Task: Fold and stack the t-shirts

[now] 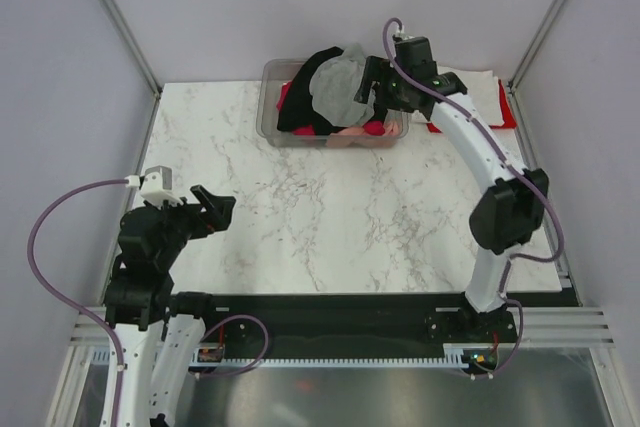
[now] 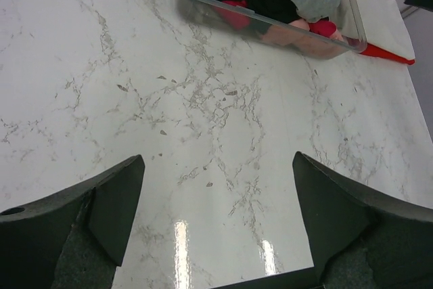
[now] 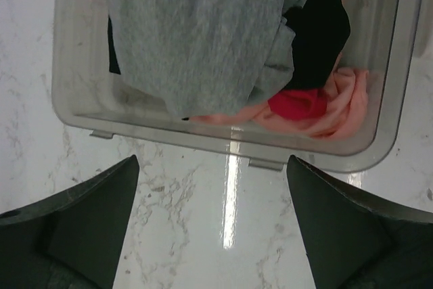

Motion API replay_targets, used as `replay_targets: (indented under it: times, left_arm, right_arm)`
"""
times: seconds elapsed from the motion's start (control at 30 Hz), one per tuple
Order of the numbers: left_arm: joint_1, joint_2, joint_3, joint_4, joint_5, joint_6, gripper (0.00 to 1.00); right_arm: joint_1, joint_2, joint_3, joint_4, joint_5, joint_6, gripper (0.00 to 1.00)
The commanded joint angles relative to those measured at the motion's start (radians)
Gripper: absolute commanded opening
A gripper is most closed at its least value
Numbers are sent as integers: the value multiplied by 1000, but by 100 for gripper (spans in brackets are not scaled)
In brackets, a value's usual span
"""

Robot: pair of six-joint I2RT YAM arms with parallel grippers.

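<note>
The clear tub [image 1: 268, 112] sits at the upper centre of the overhead view, on the far part of the marbled surface [image 1: 330, 217]. Most of the t-shirts are heaped inside it. A grey t-shirt [image 3: 196, 38] lies on top, draped across the pile, with a black t-shirt [image 3: 321, 25] under and beside it. A pink t-shirt [image 3: 338, 109] is bunched against the tub's near wall, and a red t-shirt [image 3: 298, 103] shows as a small patch between the pink and the black.

To the right of the tub, at the upper right of the overhead view, a white t-shirt [image 1: 488, 85] lies flat on the surface. A red cloth [image 1: 508, 112] peeks out along its edge — how much of it there is cannot be made out.

The right end effector [image 3: 211, 167] hangs over the tub's near rim with its fingers spread wide, gripping nothing. In its own view the grey t-shirt fills the upper half of the frame.

The left end effector [image 2: 218, 164] is at the lower left of the overhead view, well apart from the tub — fingers likewise spread, with only bare surface between them.
</note>
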Motion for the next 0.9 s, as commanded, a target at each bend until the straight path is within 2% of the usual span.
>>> replay_targets:
  times: [0.0,0.17,0.2,0.27,0.3,0.37,0.4,0.47,0.5,0.57,0.8,0.87]
  left_arm:
    - [3,-8,-2,12,-25,-28,98]
    - [3,-34,-3,13,-22,-29,97]
    - [3,-37,-3,13,-24,-29,97]
    - [3,-38,-5,13,-21,-29,97]
    - [3,-38,-3,15,-17,-28,97]
    - [3,-38,-3,15,-19,-28,97]
    - [3,-40,-5,15,-19,-28,97]
    - [4,-43,-6,15,-19,-26,97]
    - [4,-43,-6,15,-20,-28,96]
    - [4,-43,-6,15,-21,-28,96]
    - [4,-23,-5,15,-20,-28,96]
    - [4,-22,-6,15,-22,-28,96]
  right_arm:
    - [6,198,195,35,41,-49,98]
    - [28,415,420,43,70,-75,93]
    - [28,461,441,44,75,-80,88]
    - [28,491,480,52,99,-84,84]
    - [28,506,488,53,107,-89,69]
    - [26,502,473,64,116,-95,55]
    - [26,489,468,75,119,-97,39]
    - [28,469,453,81,116,-97,24]
    - [26,440,448,81,124,-95,13]
    - [29,401,435,75,130,-95,10]
    - [29,169,531,0,73,-101,16]
    - [31,100,510,-5,50,-101,16]
